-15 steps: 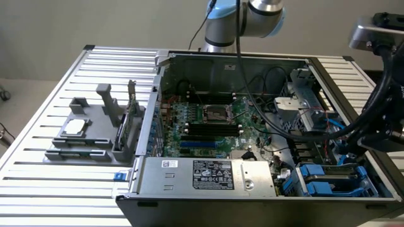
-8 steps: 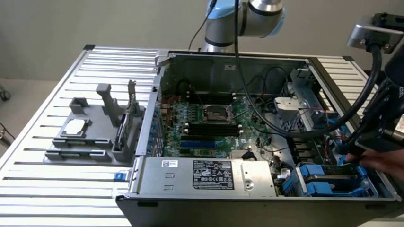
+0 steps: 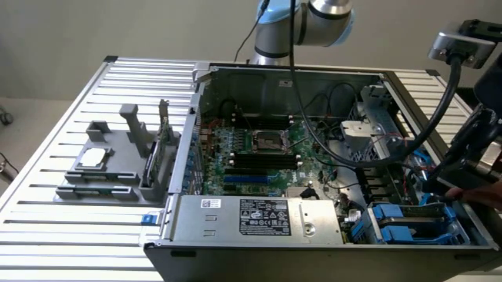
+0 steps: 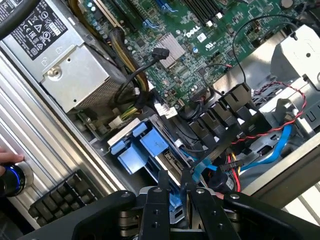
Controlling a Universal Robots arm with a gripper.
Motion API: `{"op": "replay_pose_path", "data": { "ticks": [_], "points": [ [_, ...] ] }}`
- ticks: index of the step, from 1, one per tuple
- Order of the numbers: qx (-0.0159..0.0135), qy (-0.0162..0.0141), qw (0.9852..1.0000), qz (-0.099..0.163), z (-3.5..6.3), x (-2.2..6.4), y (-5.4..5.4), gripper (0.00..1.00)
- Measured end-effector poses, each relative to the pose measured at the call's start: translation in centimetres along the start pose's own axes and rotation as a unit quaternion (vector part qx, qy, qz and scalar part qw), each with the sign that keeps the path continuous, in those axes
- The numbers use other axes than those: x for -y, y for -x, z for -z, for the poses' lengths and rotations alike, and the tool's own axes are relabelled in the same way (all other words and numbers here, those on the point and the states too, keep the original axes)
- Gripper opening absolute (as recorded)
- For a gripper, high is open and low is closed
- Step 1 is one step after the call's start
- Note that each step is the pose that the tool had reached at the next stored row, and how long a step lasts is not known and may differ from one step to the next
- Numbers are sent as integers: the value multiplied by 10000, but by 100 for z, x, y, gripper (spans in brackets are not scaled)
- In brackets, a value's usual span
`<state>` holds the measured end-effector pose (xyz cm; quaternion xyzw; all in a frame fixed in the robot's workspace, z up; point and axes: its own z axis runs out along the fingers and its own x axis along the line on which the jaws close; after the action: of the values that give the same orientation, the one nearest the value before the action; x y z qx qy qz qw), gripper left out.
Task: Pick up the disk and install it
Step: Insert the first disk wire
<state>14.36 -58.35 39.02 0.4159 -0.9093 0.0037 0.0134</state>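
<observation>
Shows a slatted silver metal table (image 3: pixel 55 247) bearing an open dark grey metal computer case (image 3: pixel 259 88). Holds, inside the case: a green circuit board (image 3: pixel 259 153) at centre frame, a long grey metal box with white sticker (image 3: pixel 259 217) along the lower edge, and a drive bay with blue plastic rails (image 3: pixel 392 226) low on the exterior view's right.

Finds the flat silver disk in its blue plastic carrier (image 4: pixel 137 150) at that bay, just beside the grey box. Shows the black two-fingered gripper (image 4: pixel 175 192) narrowed to a slim gap over the carrier's near end, with blue plastic in view between the fingers (image 4: pixel 160 200); appears to hold nothing.

Looks like the pick-up step, install still to come. Later calls for a square, level seating, clear of the red and blue cables (image 4: pixel 270 145).

On the exterior view's left, a grey plastic fixture (image 3: pixel 129 138) cradling a small square silver chip (image 3: pixel 94 157).
</observation>
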Motion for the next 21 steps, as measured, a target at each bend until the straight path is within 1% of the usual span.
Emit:
{"op": "replay_pose_path", "data": {
  "ticks": [5,11,16,21],
  "points": [
    [-6,15,9997,-251,-36,-1,6,25],
    [-18,37,9986,-529,-83,-4,16,25],
    [-29,58,9972,-743,-127,-8,27,25],
    [-38,73,9954,-959,-164,-10,36,25]
  ]
}}
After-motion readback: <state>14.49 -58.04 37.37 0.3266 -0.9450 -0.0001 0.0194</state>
